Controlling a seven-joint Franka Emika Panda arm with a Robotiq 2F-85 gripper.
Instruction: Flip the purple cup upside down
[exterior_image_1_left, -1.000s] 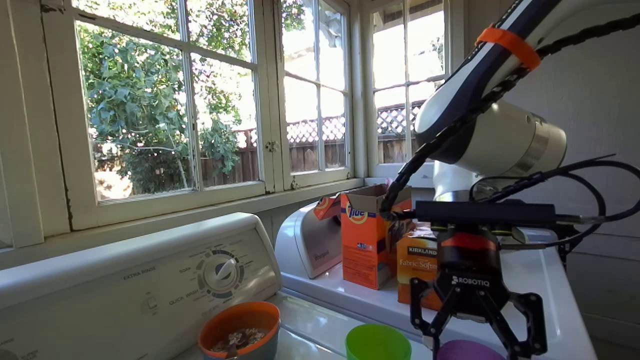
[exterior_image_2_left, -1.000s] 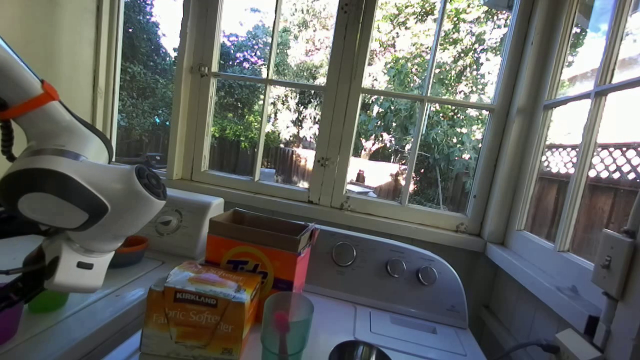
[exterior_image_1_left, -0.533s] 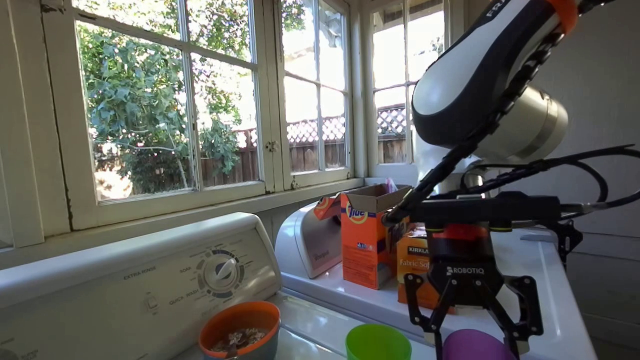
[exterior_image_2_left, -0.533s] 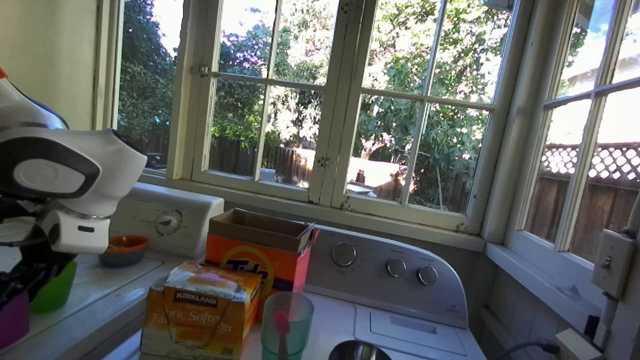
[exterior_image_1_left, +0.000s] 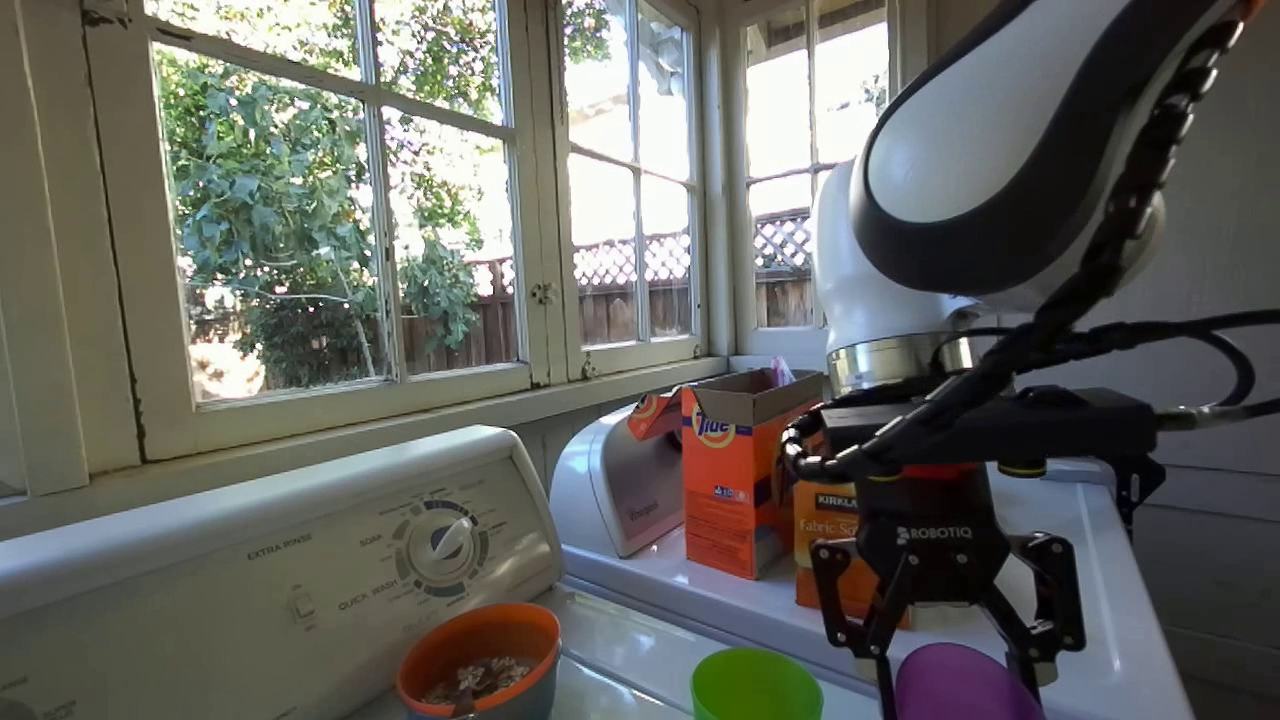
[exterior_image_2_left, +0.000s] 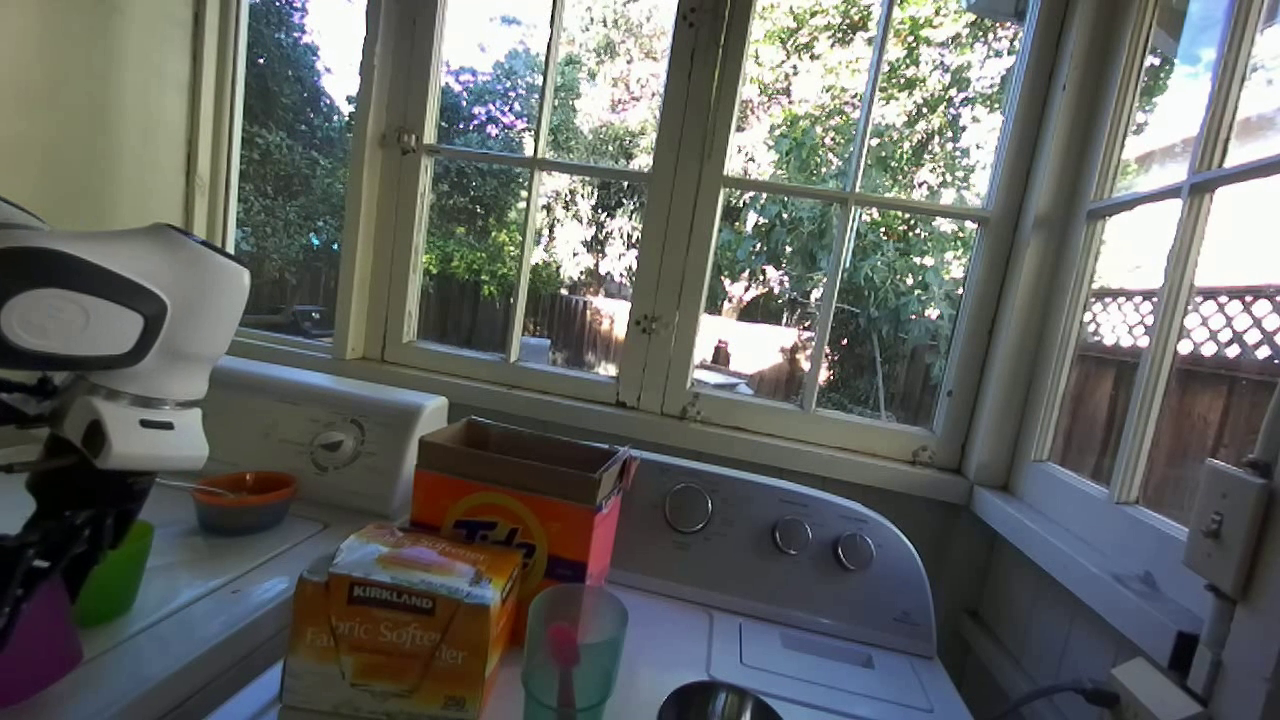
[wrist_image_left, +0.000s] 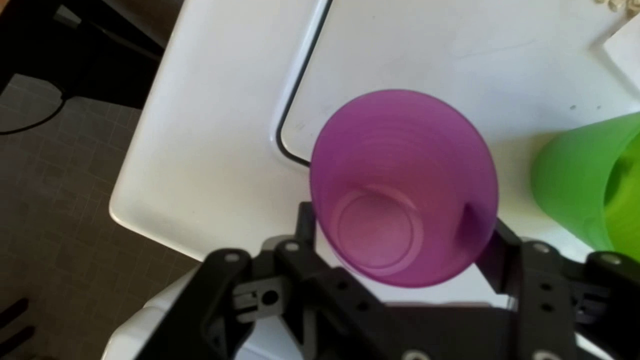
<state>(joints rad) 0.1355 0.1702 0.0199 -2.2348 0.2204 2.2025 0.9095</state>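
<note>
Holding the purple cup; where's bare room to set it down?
Wrist view, bare: the white panel beyond the purple cup, from dark seam to green cup; the strip between seam and outer edge. Crowded: between those cups; around the Tide box, softener box and teal cup.

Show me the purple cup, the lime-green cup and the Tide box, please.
Purple cup (wrist_image_left: 404, 182), wrist view: its inner wall.
Lime-green cup (wrist_image_left: 577, 181), wrist view: its outer wall.
Tide box (exterior_image_2_left: 538, 518), in an exterior view: its printed side.

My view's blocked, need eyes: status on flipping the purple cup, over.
Gripper shut on the purple cup. Inside showing in wrist view, not yet upside down. Lime-green cup nearby, could crowd the turn.
</note>
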